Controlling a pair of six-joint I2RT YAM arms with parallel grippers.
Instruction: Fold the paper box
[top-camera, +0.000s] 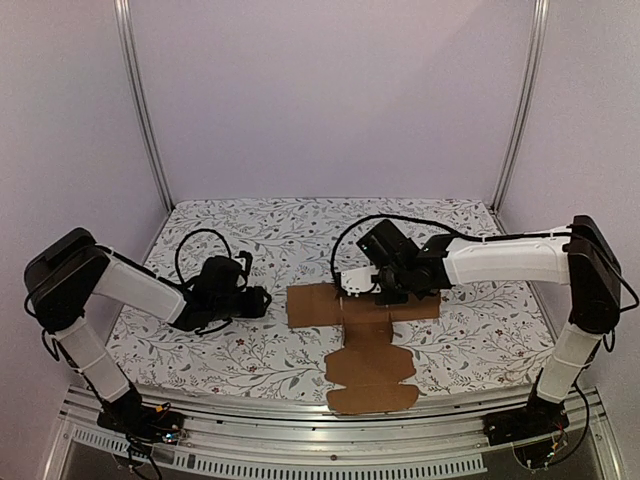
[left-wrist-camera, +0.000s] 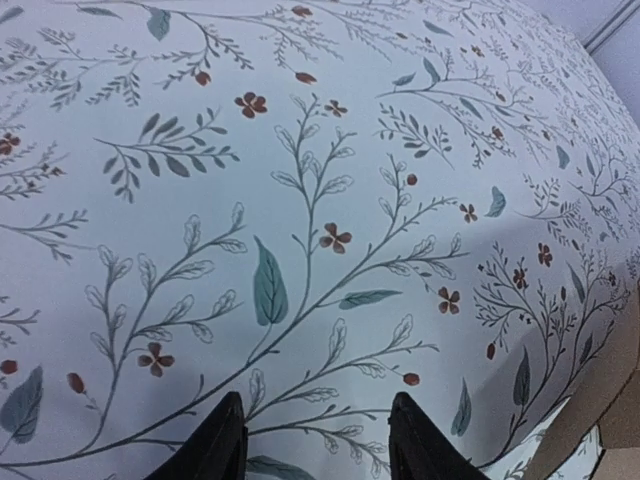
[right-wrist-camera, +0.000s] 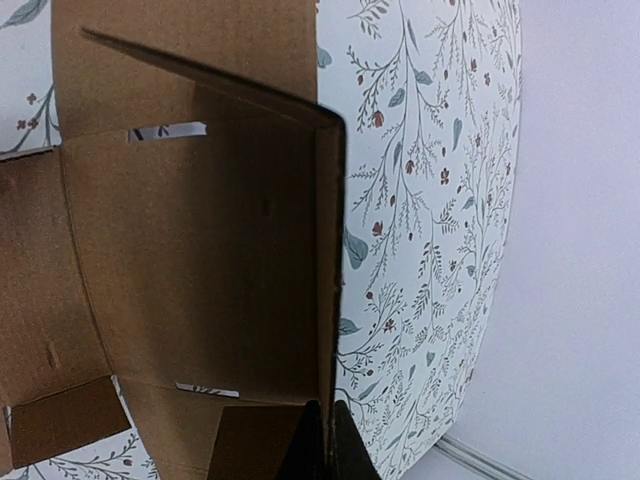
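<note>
Floral tablecloth (top-camera: 250, 225) is carrying the paper box (top-camera: 370, 365), lying mostly flat; the right gripper (right-wrist-camera: 326, 445) is pinching its raised flap, while the left gripper (left-wrist-camera: 315, 440) is hovering left of the box, fingers apart.

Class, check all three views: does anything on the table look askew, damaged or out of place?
Only one thing: the paper box lies flat except one flap, which stands raised off the table, pinched by the right gripper. No tears or spills show.
</note>
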